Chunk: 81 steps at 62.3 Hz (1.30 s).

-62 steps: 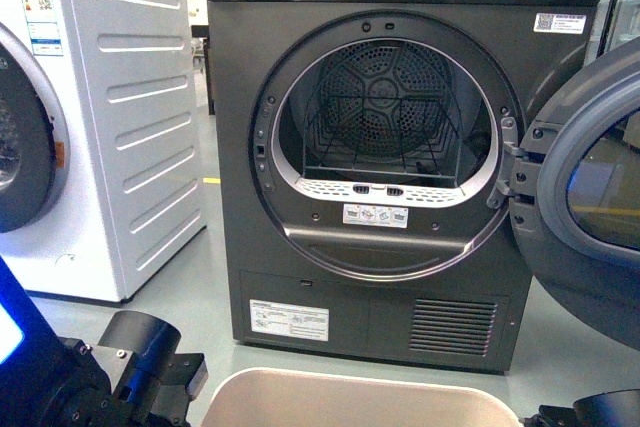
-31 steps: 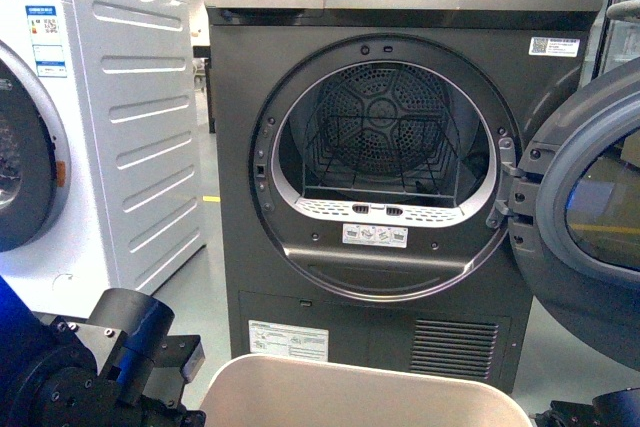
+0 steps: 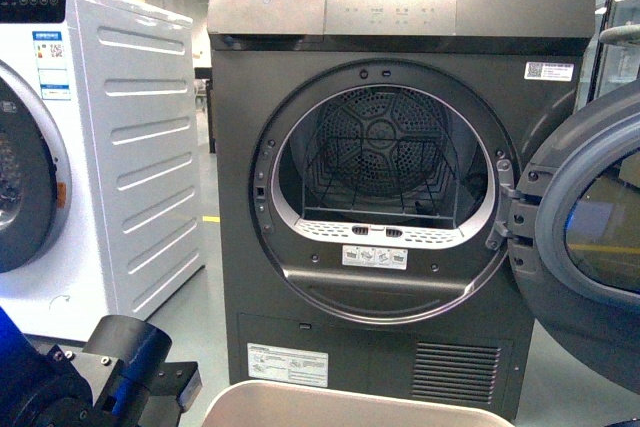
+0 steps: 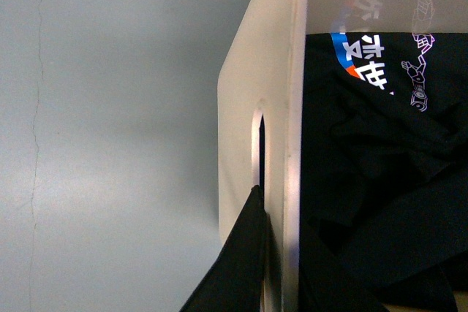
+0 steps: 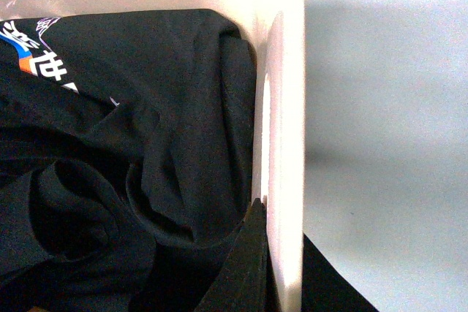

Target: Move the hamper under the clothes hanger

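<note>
The hamper point(image 3: 360, 397) sits at the near edge of the front view, only its pale beige rim showing, directly in front of a dark grey tumble dryer point(image 3: 400, 107). The dryer's round door point(image 3: 590, 237) is swung open to the right. Inside the perforated drum there is a wire rack point(image 3: 375, 187). A white washing machine point(image 3: 120, 147) stands to the left of the dryer, on the grey floor point(image 3: 205, 297). The left arm point(image 3: 120, 367) shows as a black elbow at the near left, just beside the hamper's left end.

In the left wrist view the left tool point(image 4: 269, 253) is closed narrowly on the hamper's side wall point(image 4: 245, 107). Its outer finger point(image 4: 234, 268) lies against the outside of the wall, with its tip at the slot handle point(image 4: 258, 144). The inner finger is hard to separate from the dark cloth behind the rim.

In the right wrist view the right tool point(image 5: 281, 268) straddles the opposite wall point(image 5: 285, 71). One black finger point(image 5: 245, 261) is inside against the cloth and the other is outside, so the wall is pinched between them.

A crumpled black garment point(image 5: 146, 144) fills the hamper, reaching close to the rim. Part of a white, blue and orange print point(image 4: 365, 56) shows on it.
</note>
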### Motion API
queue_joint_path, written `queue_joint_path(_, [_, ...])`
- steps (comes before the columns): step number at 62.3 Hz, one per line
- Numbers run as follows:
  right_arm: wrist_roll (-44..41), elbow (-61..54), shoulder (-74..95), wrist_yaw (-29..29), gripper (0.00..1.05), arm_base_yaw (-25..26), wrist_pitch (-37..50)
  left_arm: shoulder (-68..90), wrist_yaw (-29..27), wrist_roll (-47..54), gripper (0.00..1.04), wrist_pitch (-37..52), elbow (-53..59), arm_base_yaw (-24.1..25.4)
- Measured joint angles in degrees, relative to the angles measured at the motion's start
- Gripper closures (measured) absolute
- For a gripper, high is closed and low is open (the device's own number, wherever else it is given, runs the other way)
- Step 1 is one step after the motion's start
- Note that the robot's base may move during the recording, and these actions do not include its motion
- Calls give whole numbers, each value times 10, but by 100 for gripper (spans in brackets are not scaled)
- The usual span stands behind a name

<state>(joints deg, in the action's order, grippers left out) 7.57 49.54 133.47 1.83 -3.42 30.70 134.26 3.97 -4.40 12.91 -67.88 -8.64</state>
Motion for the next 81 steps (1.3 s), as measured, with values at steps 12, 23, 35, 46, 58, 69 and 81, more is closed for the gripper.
queue_joint_path(12, [0, 0, 0, 0, 102, 0, 0, 0, 0, 0, 101, 0, 0, 0])
queue_joint_path(23, [0, 0, 0, 0, 102, -1, 0, 0, -1, 0, 101, 0, 1, 1])
queue_joint_path(35, [0, 1, -1, 15, 102, -14, 1, 0, -7, 0, 101, 0, 2, 16])
queue_joint_path(46, [0, 1, -3, 3, 102, -7, 1, 0, -3, 0, 101, 1, 1, 7])
queue_joint_path(58, [-2, 1, -4, -3, 102, 6, 2, 0, 4, 0, 101, 3, 1, -5])
queue_joint_path(69, [-2, 0, -4, 0, 102, -1, 2, 0, -4, 0, 101, 3, 1, 2])
queue_joint_path(81, [-2, 0, -4, 1, 102, -1, 2, 0, -3, 0, 101, 2, 2, 3])
